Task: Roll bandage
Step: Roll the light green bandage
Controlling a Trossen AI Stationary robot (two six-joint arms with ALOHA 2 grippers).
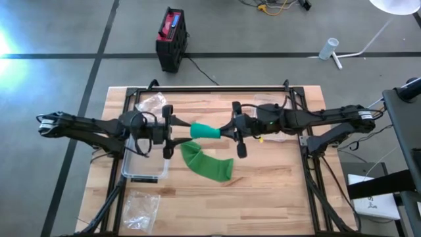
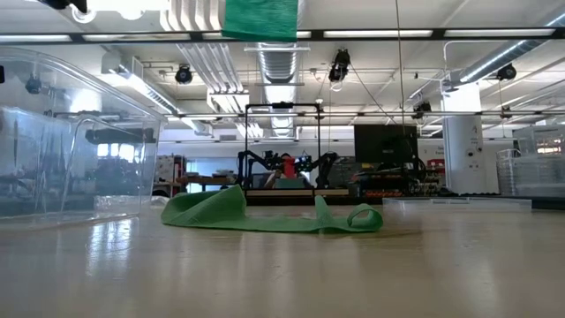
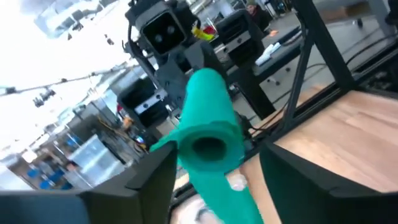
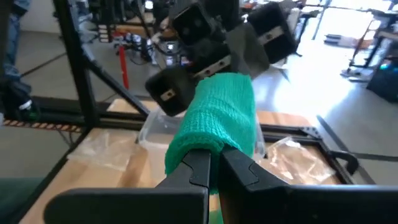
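A green bandage is partly wound into a roll that hangs level above the table's middle. Its loose tail ends well above the table; a separate green cloth lies slack in folds on the wood. My right gripper comes from the table's right and is shut on the roll's right end. My left gripper comes from the left and stands open. In the left wrist view its fingers flank the roll's hollow left end; no touch shows. My right gripper pinches the roll's right end between its two shut fingers. The fingers come level from the table's right and lie along the roll. The roll sticks out level beyond them, clear of the table, and its tail ends well above the wood.
A clear plastic container stands on the table under my left gripper, and it fills the left of the low view. Clear plastic bags lie at the near left and far left. Black frame rails edge the table.
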